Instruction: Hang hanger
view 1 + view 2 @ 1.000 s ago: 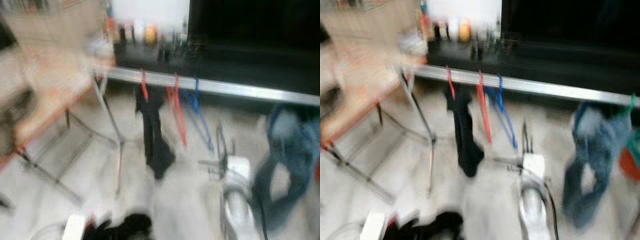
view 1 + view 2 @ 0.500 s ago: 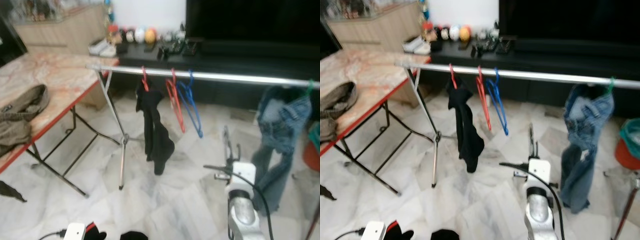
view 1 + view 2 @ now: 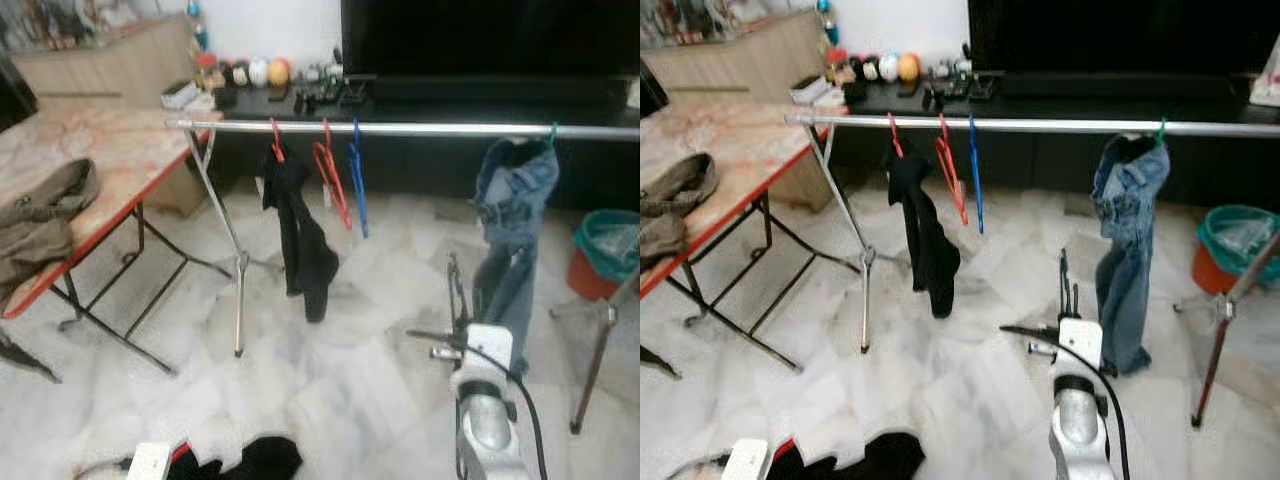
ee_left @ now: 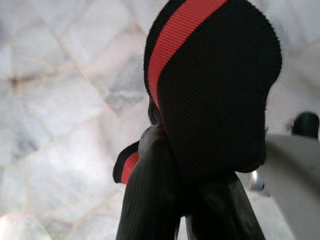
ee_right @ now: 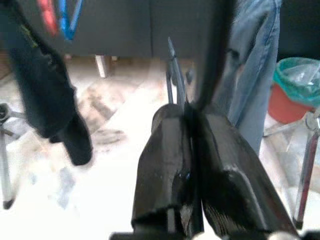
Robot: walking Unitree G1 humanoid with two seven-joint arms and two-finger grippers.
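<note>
Rail: spanned across upper frame, hung with hangers.
Right gripper: fingers closed on black hanger.
Left gripper: fingers closed on black cloth.

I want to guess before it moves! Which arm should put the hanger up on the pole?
Probably the right. The right gripper is shut on a black hanger and raised toward the rail, while the left gripper holds black cloth low down.

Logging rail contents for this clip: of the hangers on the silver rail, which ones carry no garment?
The red hanger and blue hanger in the middle of the rail hang bare. The leftmost red one holds a black garment; the green one holds jeans.
</note>
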